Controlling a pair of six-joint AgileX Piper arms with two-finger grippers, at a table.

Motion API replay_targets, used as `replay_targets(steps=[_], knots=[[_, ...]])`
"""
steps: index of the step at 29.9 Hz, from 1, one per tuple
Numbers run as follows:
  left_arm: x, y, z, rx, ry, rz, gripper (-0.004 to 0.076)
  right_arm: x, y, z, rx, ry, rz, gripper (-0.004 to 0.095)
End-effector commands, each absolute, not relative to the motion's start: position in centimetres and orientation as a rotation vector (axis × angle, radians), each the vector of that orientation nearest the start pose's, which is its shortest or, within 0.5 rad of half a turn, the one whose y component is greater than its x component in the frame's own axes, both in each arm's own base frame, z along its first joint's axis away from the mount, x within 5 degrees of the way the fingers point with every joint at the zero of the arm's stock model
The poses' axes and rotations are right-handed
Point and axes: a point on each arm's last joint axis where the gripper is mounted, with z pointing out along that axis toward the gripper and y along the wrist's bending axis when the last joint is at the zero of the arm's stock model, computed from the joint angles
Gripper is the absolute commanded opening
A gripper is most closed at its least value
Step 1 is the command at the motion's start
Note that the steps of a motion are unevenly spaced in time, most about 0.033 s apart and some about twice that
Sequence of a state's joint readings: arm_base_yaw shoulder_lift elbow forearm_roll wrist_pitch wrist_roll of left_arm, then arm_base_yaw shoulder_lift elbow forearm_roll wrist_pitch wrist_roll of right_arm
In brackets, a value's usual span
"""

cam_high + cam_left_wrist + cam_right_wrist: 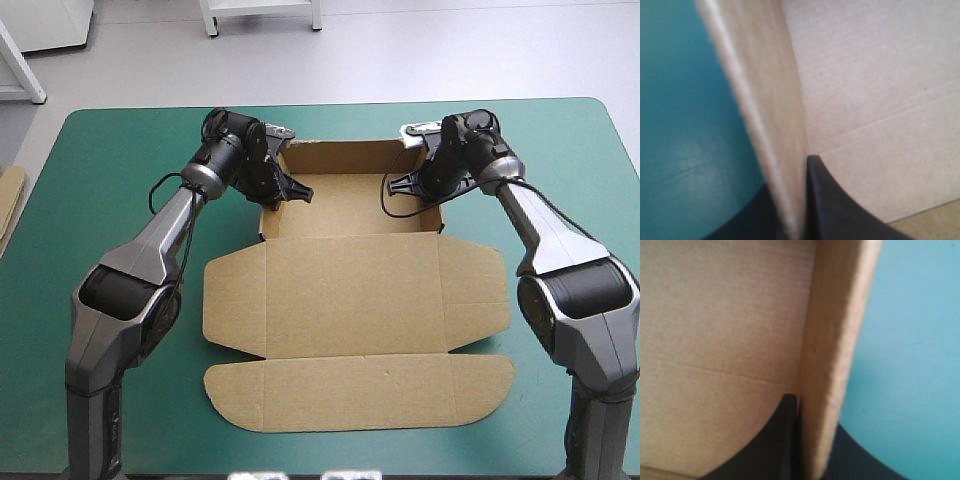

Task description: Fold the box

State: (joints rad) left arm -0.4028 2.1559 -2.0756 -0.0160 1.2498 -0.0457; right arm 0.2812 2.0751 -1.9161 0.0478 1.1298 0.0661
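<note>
Both jaws are nipped shut on raised side walls of the box point(352, 285).
Your left gripper point(284, 189) clamps the left wall point(771, 125), one black finger point(832, 205) inside the tray, the other outside over the teal-green cover point(680, 125). Your right gripper point(408, 184) pinches the opposite wall point(835, 340) the same way. Between the two grippers lies the tray floor point(345, 205); the lid point(360, 395) lies flat, well apart from both.
</note>
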Motion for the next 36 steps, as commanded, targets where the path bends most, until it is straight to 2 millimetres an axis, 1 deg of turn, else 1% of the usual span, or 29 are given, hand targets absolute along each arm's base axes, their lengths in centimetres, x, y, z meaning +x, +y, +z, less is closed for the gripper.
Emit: replay_targets(steps=[1,2,7,11,13,15,16,18,22,24,25,26,30,32,36], knots=[[42.8,-18.6,31.0,0.526,2.619,-0.123,-0.0008,42.7,13.6,30.3,-0.372,2.68,0.198,-0.0003],[42.9,-18.5,30.7,0.528,2.621,-0.098,-0.0008,42.7,13.6,30.2,-0.372,2.679,0.198,-0.0003],[43.6,-18.6,29.2,0.526,2.645,-0.073,-0.0008,42.8,13.6,30.2,-0.371,2.674,0.196,-0.0003],[43.8,-18.8,28.9,0.526,2.638,-0.077,-0.0008,42.8,13.6,30.2,-0.373,2.673,0.189,-0.0002],[43.8,-18.8,28.9,0.516,2.638,-0.079,-0.0008,42.8,13.5,30.2,-0.367,2.674,0.184,0.0018],[43.8,-18.8,28.9,0.503,2.641,-0.082,0.0009,42.9,13.5,30.2,-0.368,2.674,0.178,0.0068],[43.8,-18.8,28.9,0.503,2.641,-0.082,0.0027,42.9,13.5,30.2,-0.375,2.672,0.177,0.0093],[43.7,-18.8,28.8,0.508,2.645,-0.083,0.0105,42.9,13.5,30.2,-0.368,2.672,0.179,0.017],[43.6,-19.0,28.9,0.507,2.661,-0.11,0.0356,42.9,13.5,31.0,-0.368,2.654,0.179,0.033],[43.6,-19.0,29.1,0.505,2.655,-0.115,0.0447,42.9,13.5,31.6,-0.367,2.64,0.179,0.0383],[43.6,-19.0,29.3,0.504,2.651,-0.118,0.0472,43.0,13.5,32.0,-0.367,2.63,0.181,0.0407],[43.5,-19.0,29.7,0.502,2.644,-0.121,0.0487,43.0,13.5,32.4,-0.367,2.621,0.176,0.0423],[43.4,-19.0,31.2,0.493,2.602,-0.135,0.0487,42.9,13.3,33.8,-0.364,2.6,0.159,0.0434],[43.2,-18.9,32.0,0.491,2.573,-0.142,0.0487,42.9,13.1,34.0,-0.362,2.603,0.135,0.0434],[42.7,-18.6,33.3,0.488,2.546,-0.148,0.0487,42.7,12.7,33.9,-0.361,2.636,0.093,0.0434]])
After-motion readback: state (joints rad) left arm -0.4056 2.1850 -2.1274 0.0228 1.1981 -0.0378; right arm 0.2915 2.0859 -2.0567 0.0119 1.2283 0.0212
